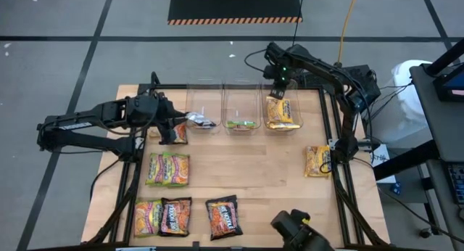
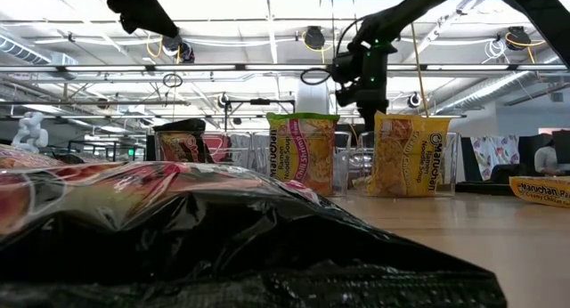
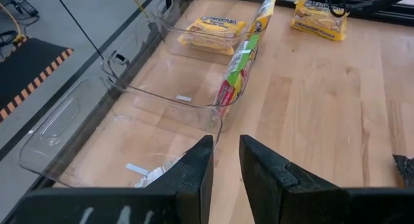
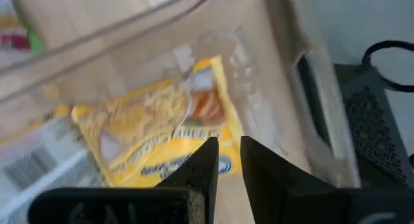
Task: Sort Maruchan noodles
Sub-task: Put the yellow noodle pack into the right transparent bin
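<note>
black crinkled packet (image 2: 223, 246) fills the low view's foreground as my sorting stands roughly a third done. three clear bins (image 1: 243, 106) at the counter's (image 1: 275, 171) far edge each hold noodles: yellow packet (image 1: 281, 113) in the rightmost, green packet (image 1: 242, 124) on edge in the middle. six more wait on my left (plus one yellow (image 1: 317, 161) on my right), long axes front to back. my right claw (image 1: 278, 93) hovers over the yellow bin, narrowly parted, empty; my left claw (image 1: 174, 124), likewise, sits by the leftmost bin.
</note>
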{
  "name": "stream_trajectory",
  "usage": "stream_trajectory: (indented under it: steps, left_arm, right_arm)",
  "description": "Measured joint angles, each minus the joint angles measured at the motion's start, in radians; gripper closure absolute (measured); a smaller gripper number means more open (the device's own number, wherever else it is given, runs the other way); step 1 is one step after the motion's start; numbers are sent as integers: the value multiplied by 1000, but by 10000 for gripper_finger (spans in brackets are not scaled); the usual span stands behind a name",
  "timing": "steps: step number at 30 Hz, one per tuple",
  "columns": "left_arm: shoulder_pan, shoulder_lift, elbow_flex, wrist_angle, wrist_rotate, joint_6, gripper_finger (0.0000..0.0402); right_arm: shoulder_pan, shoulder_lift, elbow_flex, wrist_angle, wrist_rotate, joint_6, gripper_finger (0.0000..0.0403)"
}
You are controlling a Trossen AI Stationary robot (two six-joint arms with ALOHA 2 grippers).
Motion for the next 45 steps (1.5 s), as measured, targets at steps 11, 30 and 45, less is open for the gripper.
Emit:
stream_trajectory:
  steps: [11, 30, 45]
  left_arm:
    - [0, 0, 0, 1, 0, -2, 319]
    - [-1, 0, 0, 2, 1, -9, 319]
    - [0, 0, 0, 2, 1, -12, 319]
  right_arm:
    - [10, 1, -1, -24, -163, -186, 344]
    - [12, 1, -165, 21, -208, -264, 383]
    - [91, 0, -231, 110, -184, -375, 383]
